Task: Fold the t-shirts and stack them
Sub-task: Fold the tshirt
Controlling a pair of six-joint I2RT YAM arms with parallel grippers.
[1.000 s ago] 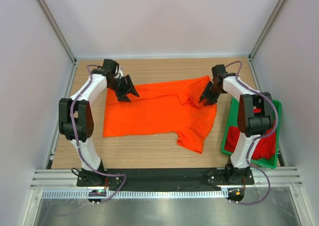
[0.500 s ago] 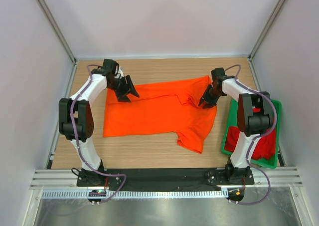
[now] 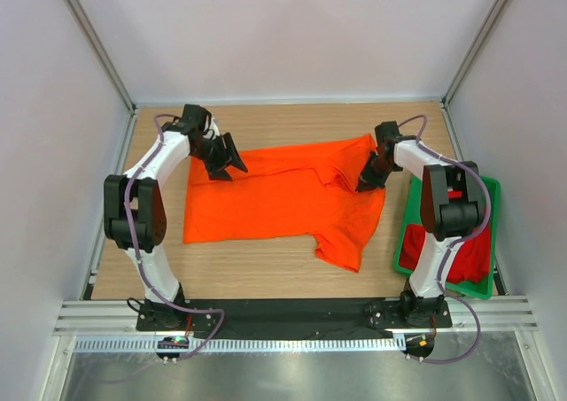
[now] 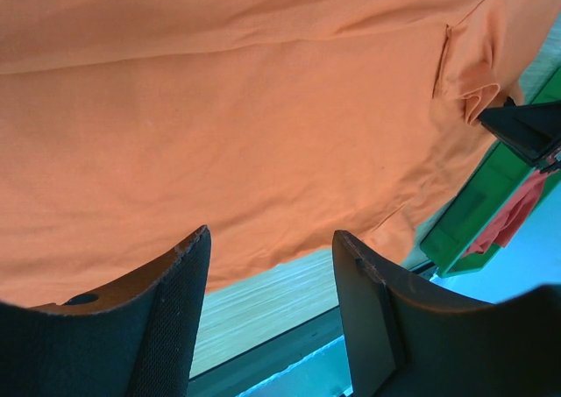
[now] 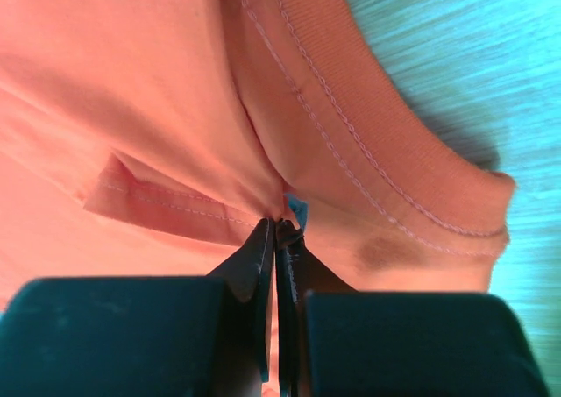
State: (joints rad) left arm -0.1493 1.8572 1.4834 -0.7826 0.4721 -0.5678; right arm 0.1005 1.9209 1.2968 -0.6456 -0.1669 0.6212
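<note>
A large orange t-shirt [image 3: 283, 197] lies on the wooden table with its far side folded over, its collar [image 5: 368, 143] at the right end. My right gripper [image 3: 366, 184] is shut on a pinched fold of the orange t-shirt [image 5: 131, 81] just beside the collar, the jaws [image 5: 279, 222] pressed together with fabric gathered at their tips. My left gripper [image 3: 230, 166] hovers open over the shirt's far-left corner; in its wrist view the fingers [image 4: 270, 235] stand apart above the orange cloth [image 4: 263, 108] with nothing between them. A deep red t-shirt [image 3: 474, 259] lies crumpled in the tray.
A green plastic tray [image 3: 493, 188] sits at the table's right edge beside the right arm, also seen as the green tray [image 4: 473, 209] in the left wrist view. Bare wood [image 3: 266, 268] shows in front of the shirt. Walls enclose the table on three sides.
The right gripper has closed its jaws onto the shirt fabric by the collar and moved down slightly. The left arm has not moved.
</note>
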